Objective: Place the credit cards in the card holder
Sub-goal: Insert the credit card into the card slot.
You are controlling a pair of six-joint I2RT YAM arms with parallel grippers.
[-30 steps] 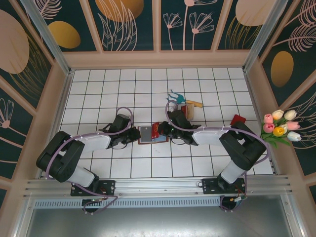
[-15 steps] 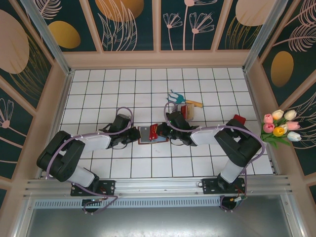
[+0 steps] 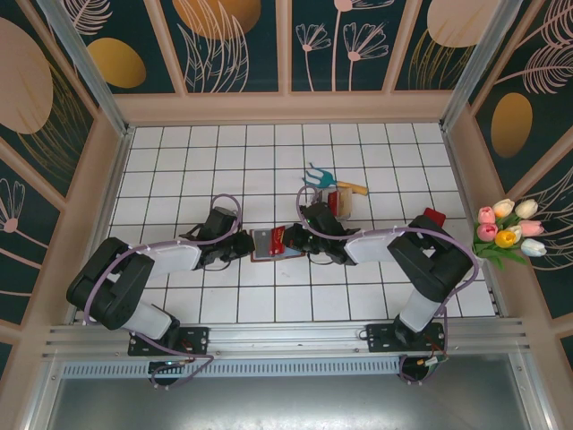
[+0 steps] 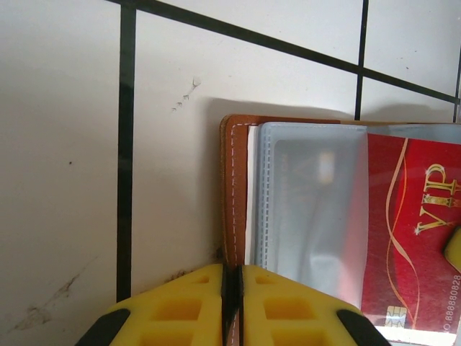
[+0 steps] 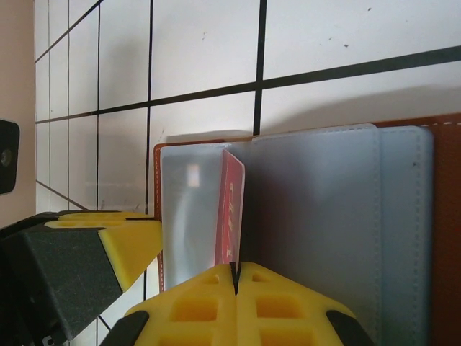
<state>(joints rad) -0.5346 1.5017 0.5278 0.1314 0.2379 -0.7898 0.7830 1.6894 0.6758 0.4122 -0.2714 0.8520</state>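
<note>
Right gripper (image 5: 235, 270) clamps a red card (image 5: 230, 216), edge-on at a pocket (image 5: 191, 209), unseated. Left gripper (image 4: 232, 277) pins the holder (image 4: 232, 202) edge.

red card (image 4: 410, 231): right side and printed number cut off by the left wrist view's edge.
card holder (image 4: 232, 187): clamped edge hidden between the left gripper (image 4: 232, 288) fingers.

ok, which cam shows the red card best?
Left wrist: the red card faces the lens, VIP lettering and chip readable, though cropped. Right wrist shows it edge-on, pinched by the right gripper. Top external gives a tiny red patch.
</note>
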